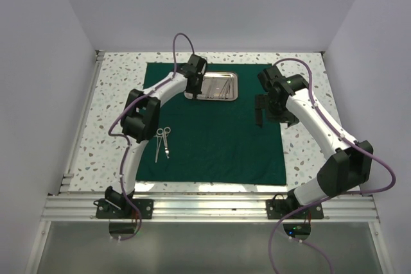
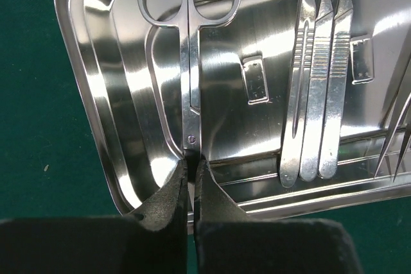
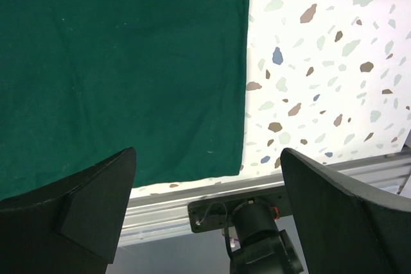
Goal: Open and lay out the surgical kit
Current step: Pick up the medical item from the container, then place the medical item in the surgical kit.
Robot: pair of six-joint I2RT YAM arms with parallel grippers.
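Note:
The dark green cloth (image 1: 218, 139) lies spread flat on the table. The steel tray (image 1: 236, 88) sits at its far middle edge. My left gripper (image 1: 192, 91) reaches into the tray's left end. In the left wrist view my left gripper (image 2: 191, 166) is shut on the blade end of steel scissors (image 2: 191, 94), whose ring handles point away. Three slim steel handles (image 2: 318, 94) and thin tweezers (image 2: 398, 133) lie in the tray (image 2: 257, 30). Two ring-handled instruments (image 1: 162, 142) lie on the cloth's left part. My right gripper (image 1: 259, 110) hangs open and empty above the cloth's right edge (image 3: 115, 62).
The speckled terrazzo tabletop (image 1: 302, 152) shows around the cloth. An aluminium rail (image 1: 212, 206) runs along the near edge, with the right arm's base (image 3: 257, 222) below it. White walls enclose the table on the left, right and back.

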